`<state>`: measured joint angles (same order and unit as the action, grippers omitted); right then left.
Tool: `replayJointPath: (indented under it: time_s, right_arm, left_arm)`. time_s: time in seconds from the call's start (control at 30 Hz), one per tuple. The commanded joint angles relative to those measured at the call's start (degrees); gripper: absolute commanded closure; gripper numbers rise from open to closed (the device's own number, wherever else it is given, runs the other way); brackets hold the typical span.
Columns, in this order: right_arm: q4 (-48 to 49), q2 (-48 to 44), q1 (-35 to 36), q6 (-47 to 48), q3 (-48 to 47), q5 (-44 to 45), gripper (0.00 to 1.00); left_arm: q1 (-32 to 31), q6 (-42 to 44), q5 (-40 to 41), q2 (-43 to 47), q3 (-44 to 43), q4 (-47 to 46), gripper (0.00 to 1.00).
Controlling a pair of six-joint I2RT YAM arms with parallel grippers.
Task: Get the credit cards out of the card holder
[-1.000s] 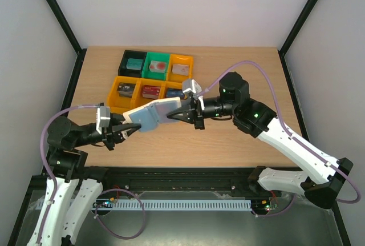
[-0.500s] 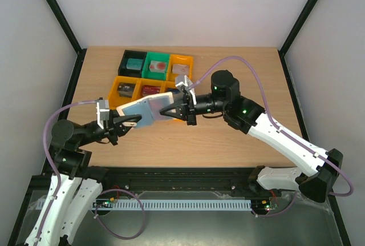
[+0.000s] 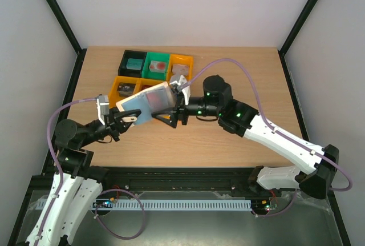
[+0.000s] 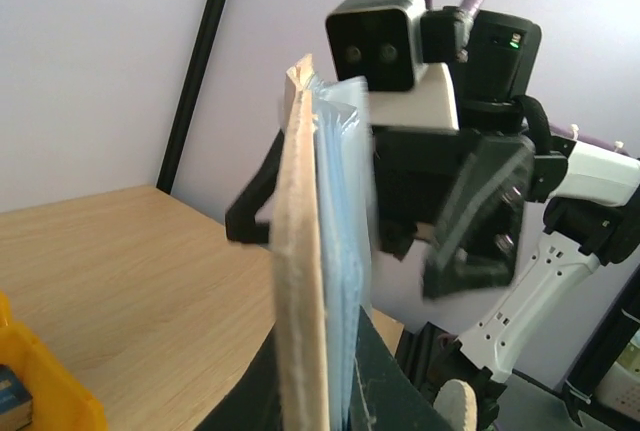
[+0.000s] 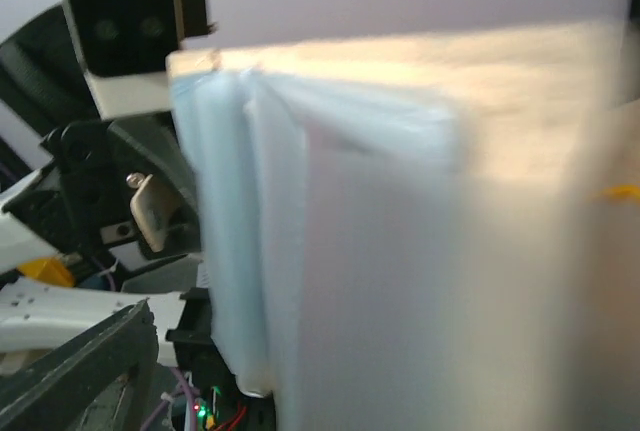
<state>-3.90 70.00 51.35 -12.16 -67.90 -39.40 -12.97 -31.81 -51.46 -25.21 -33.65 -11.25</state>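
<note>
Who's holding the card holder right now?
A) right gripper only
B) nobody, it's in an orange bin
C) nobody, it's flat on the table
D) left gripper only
D: the left gripper is shut on the lower-left edge of the card holder, keeping it off the table. The right gripper has its fingers spread wide on either side of the holder, not pinching it.

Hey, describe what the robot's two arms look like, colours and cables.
The left arm and right arm are white links with black joints, each trailing a purple cable; the fingers are black, and green lights dot the right arm.
</note>
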Motion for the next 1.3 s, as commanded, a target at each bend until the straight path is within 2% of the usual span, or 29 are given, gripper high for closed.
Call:
replayJointPath:
  time_s: [0.0,0.13,0.23,0.3,0.37,0.47,0.5,0.53,0.6,0.63,0.73,0.87,1.0,1.17,1.27]
  right_arm:
    - [1.14,2.86,4.95,1.80,-0.14,3.33,0.13]
    - [2.12,5.18,7.64,2.32,-1.83,7.26,0.12]
    - [4.80,4.96,7.70,1.25,-0.96,9.95,0.25]
    - [6.09,4.49,7.66,0.58,-0.53,11.58,0.39]
    - [6.84,4.35,7.64,-0.06,-0.40,12.60,0.58]
    - [6.69,4.33,7.58,-0.11,-0.52,12.70,0.96]
    - [6.40,4.05,7.51,-0.02,-0.44,12.63,0.98]
    - [5.97,3.69,7.38,0.29,-0.30,12.24,0.98]
    - [5.50,2.48,6.47,0.38,0.32,9.70,0.98]
    - [5.84,1.65,5.57,0.19,0.97,7.25,0.98]
    - [7.97,-0.80,3.04,-0.89,3.25,-1.38,0.98]
    - [7.88,-2.05,1.26,-0.25,3.63,-8.42,0.98]
    - [8.39,-1.93,1.21,-0.31,3.31,-12.88,0.98]
    - [7.86,-0.61,1.22,-0.38,2.67,-15.41,0.98]
    - [7.31,-0.20,1.22,0.15,2.18,-19.33,0.98]
  left_arm:
    - [-0.30,-0.70,0.17,-0.17,-0.35,-3.12,0.98]
    - [-0.30,-0.53,-0.12,-0.28,-0.43,-2.78,0.98]
    - [-0.30,-0.33,-0.64,-0.21,-0.28,-2.60,0.98]
    - [-0.30,-0.14,-0.99,-0.11,-0.15,-2.30,0.98]
    - [-0.30,-0.39,-1.32,-0.16,-0.07,-2.48,0.98]
    - [-0.36,-0.99,-2.82,-0.20,0.14,-3.45,0.98]
    - [-0.26,-1.62,-3.56,-0.15,0.16,-3.96,0.98]
    - [-0.29,-2.24,-4.21,-0.03,0.16,-4.38,0.92]
    - [-0.30,-3.22,-5.19,0.30,0.01,-4.64,0.69]
    - [-0.18,-3.65,-5.60,0.47,-0.01,-4.70,0.65]
    - [0.32,-5.22,-6.09,1.45,0.58,-5.53,0.63]
    - [1.68,-6.47,-7.05,2.88,2.09,-8.17,0.55]
    - [1.89,-2.91,-8.38,3.24,2.03,-7.76,0.56]
    - [1.81,-1.94,-6.29,2.90,2.85,-7.25,0.67]
    - [1.81,-3.25,-6.70,3.01,3.59,-8.67,0.70]
